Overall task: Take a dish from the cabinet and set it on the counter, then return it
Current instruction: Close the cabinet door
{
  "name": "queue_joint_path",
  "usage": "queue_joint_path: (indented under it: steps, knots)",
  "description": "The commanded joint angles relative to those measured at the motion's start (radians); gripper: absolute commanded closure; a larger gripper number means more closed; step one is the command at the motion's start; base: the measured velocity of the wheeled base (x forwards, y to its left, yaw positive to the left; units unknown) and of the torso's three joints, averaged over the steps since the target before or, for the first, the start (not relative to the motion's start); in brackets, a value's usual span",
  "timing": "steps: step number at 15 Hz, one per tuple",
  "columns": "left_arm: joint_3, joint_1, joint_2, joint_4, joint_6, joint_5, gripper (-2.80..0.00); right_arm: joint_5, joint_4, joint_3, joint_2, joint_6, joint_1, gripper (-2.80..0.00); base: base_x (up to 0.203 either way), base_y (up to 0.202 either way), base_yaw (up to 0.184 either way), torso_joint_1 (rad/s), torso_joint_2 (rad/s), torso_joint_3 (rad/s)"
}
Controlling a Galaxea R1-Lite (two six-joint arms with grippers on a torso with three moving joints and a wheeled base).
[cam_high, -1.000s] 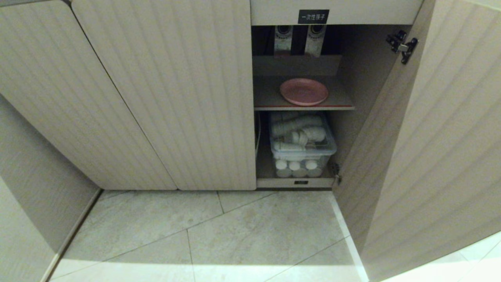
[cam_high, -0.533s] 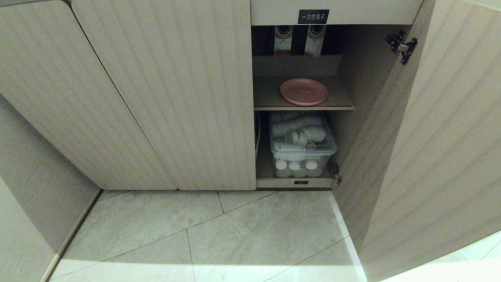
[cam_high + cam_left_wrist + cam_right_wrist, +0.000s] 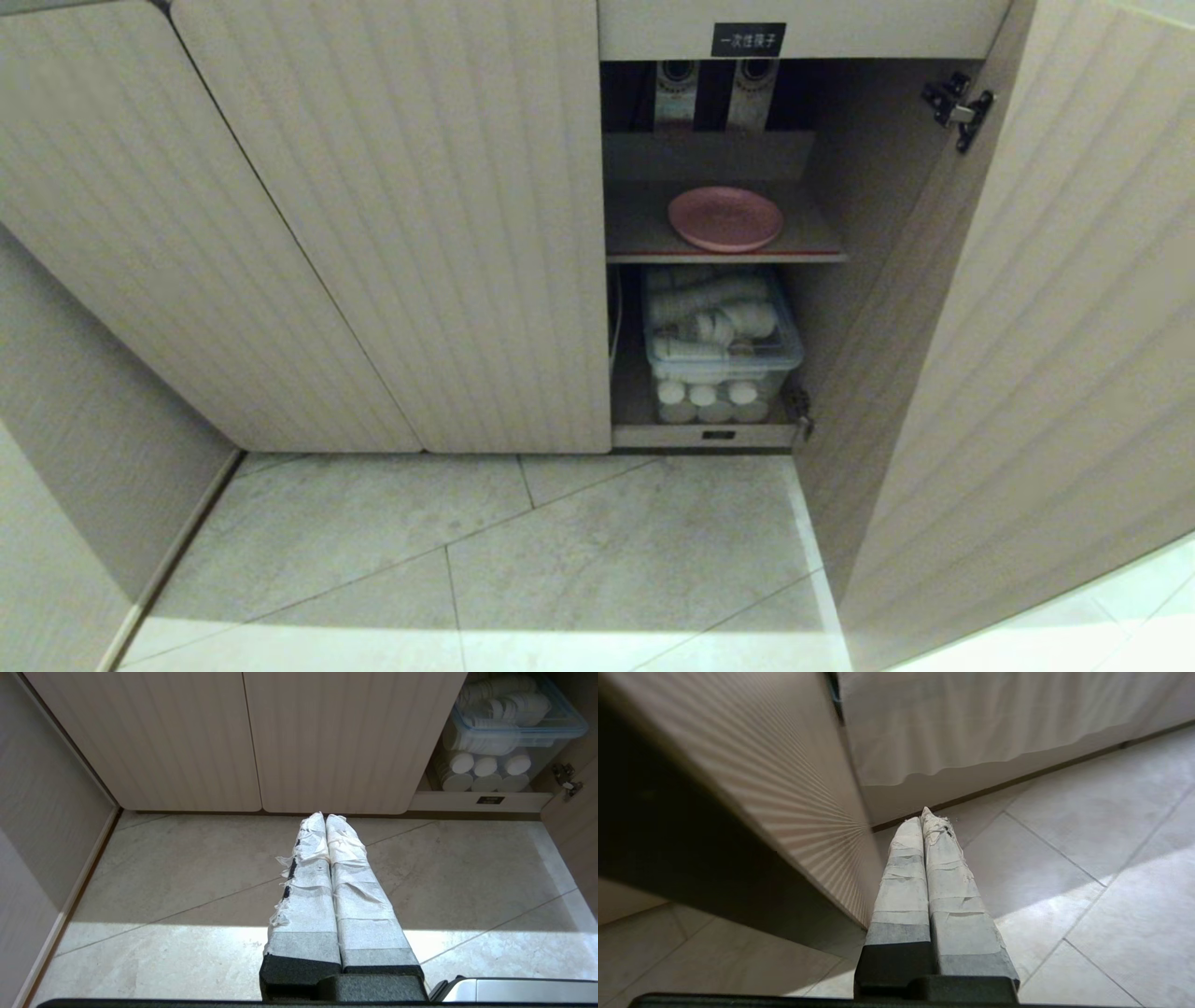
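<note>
The cabinet (image 3: 411, 224) stands with its right-hand door (image 3: 1027, 355) swung wide open, its outer face fluted, a metal hinge (image 3: 959, 107) showing near its top. Inside, the pink plate (image 3: 725, 218) lies flat on the red-edged shelf (image 3: 635, 245), a little right of the middle, with nothing touching it. A small black label (image 3: 748, 39) sits on the panel above the opening. Below the shelf, a clear plastic bin (image 3: 721, 350) with a blue rim holds stacks of white paper cups, and 3 more cup stacks show through its clear front. The floor (image 3: 523, 560) is pale stone tile.

Neither arm shows from the head. The left gripper (image 3: 325, 815) hangs low over the tiles in front of the closed doors, its 2 taped fingers pressed together and holding nothing. The right gripper (image 3: 924, 814) is just beside the outer face of the open door, pointing toward the floor, its taped fingers likewise clenched on nothing.
</note>
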Motion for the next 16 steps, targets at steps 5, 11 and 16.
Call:
queue_joint_path:
  steps: [5, 11, 16]
  knots:
    - [0.000, 0.000, 0.000, -0.001, 0.000, 0.000, 0.00, -0.001, -0.069, 0.049, -0.041, 0.035, 0.136, 0.00, 0.000, 0.000, 0.000, 0.000, 0.00, 0.000]
    - [0.000, 0.000, 0.000, -0.001, -0.001, 0.000, 0.00, -0.001, -0.159, 0.090, -0.075, 0.074, 0.202, 0.00, 0.000, 0.000, 0.000, 0.000, 0.00, 0.000]
    - [0.000, 0.000, 0.000, -0.001, -0.001, 0.000, 0.00, -0.001, -0.166, 0.093, -0.084, 0.150, 0.217, 0.00, 0.000, 0.000, 0.000, 0.000, 0.00, 0.000]
